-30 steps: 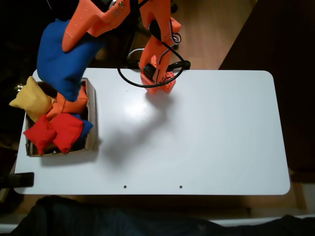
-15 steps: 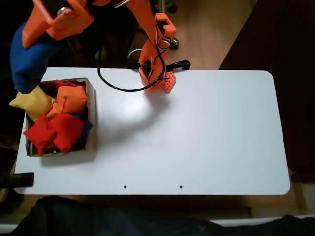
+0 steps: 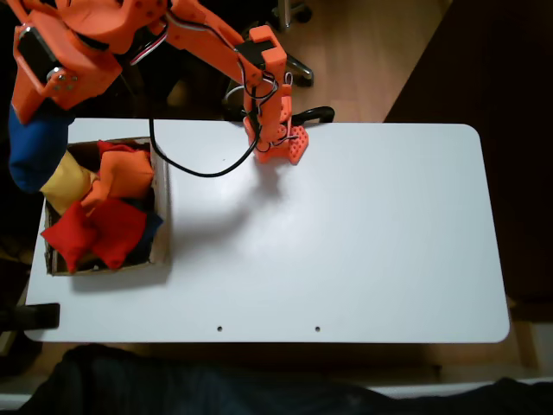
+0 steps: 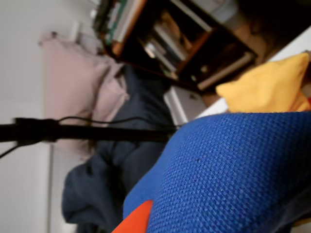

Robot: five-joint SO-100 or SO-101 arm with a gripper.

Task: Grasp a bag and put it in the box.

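The end effector (image 3: 34,117) grips the bag (image 3: 33,154), which hangs from it in the air over the table's (image 3: 346,242) left edge in the fixed view, just outside the box's (image 3: 161,203) left wall. Up close in the wrist view, the blue cloth (image 4: 233,174) bulges across the lower right. The box sits at the table's left end, heaped with red (image 3: 91,232), orange (image 3: 121,175) and yellow (image 3: 65,183) beanbags.
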